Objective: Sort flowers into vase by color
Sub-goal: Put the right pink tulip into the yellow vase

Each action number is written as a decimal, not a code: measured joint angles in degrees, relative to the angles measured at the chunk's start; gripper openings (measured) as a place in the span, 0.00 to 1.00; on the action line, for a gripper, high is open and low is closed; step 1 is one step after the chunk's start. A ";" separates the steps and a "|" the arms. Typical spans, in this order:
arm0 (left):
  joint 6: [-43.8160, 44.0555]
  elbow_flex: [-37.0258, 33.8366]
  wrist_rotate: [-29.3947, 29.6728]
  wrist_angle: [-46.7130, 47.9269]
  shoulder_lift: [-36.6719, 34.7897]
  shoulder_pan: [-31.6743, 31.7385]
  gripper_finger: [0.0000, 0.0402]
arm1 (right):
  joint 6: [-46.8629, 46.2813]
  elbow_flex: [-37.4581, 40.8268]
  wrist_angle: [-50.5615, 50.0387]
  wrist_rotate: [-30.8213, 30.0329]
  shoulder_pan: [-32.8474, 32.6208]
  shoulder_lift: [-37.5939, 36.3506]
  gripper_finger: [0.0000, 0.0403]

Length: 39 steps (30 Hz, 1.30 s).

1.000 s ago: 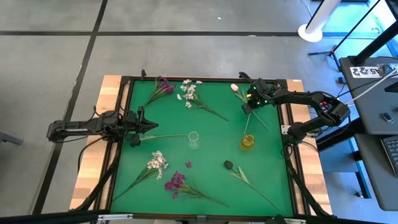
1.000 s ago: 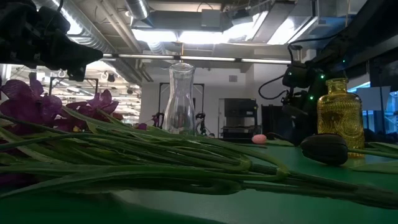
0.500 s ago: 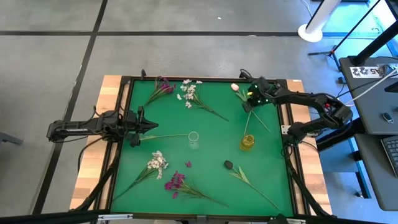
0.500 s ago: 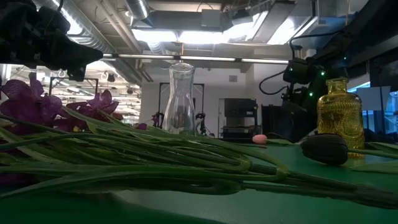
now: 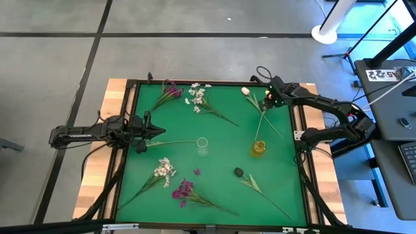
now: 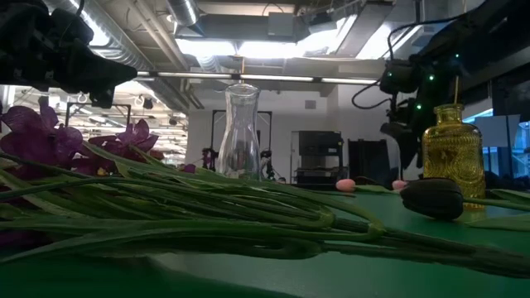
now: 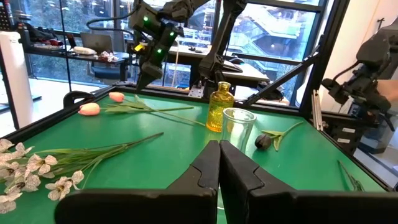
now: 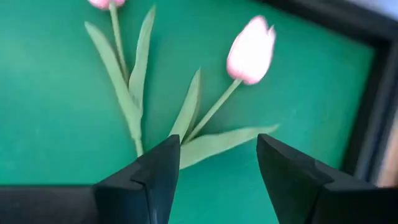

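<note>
From the low view, a heap of green stems [image 6: 190, 217] blocked most of the table, and the purple blooms [image 6: 33, 136] ran off the left edge. In the right wrist view, a second pink tulip [image 8: 106, 3] was cut off, and the nearer tulip bud [image 8: 250, 50] looked blurred.

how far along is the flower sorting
Barely started. Done: at most one thin stem seems to stand in the yellow vase; the clear vase looks empty. In hand: nothing; the right hand hovers open over the pink tulips. The left hand waits shut at the left edge of the mat. Left: magenta sprays, white sprays and dark bud lie on the mat.
</note>
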<state>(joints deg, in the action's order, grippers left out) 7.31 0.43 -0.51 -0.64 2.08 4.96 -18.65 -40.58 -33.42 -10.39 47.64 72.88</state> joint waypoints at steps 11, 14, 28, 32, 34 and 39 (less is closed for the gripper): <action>0.00 0.00 0.00 0.00 -0.01 -0.01 0.00 | -2.82 9.55 11.69 5.13 2.24 0.15 0.53; 0.00 0.00 0.00 0.00 0.00 0.00 0.00 | -3.45 10.03 13.33 4.87 2.67 0.48 0.53; 0.00 0.01 -0.01 0.00 0.01 0.01 0.00 | -6.19 10.03 15.53 5.12 2.58 1.24 0.53; 0.00 0.00 -0.01 0.00 -0.01 0.00 0.00 | -6.44 10.03 15.79 4.21 1.81 2.20 0.53; 0.01 0.00 0.00 0.00 -0.01 0.01 0.00 | -6.68 10.01 16.01 2.71 0.76 3.00 0.53; 0.00 0.02 0.00 0.00 -0.01 0.01 0.00 | -6.84 10.01 16.57 -0.32 -1.18 5.70 0.53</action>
<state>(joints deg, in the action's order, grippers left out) 7.31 0.44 -0.51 -0.64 2.07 4.97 -25.49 -30.57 -16.85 -10.71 46.46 78.58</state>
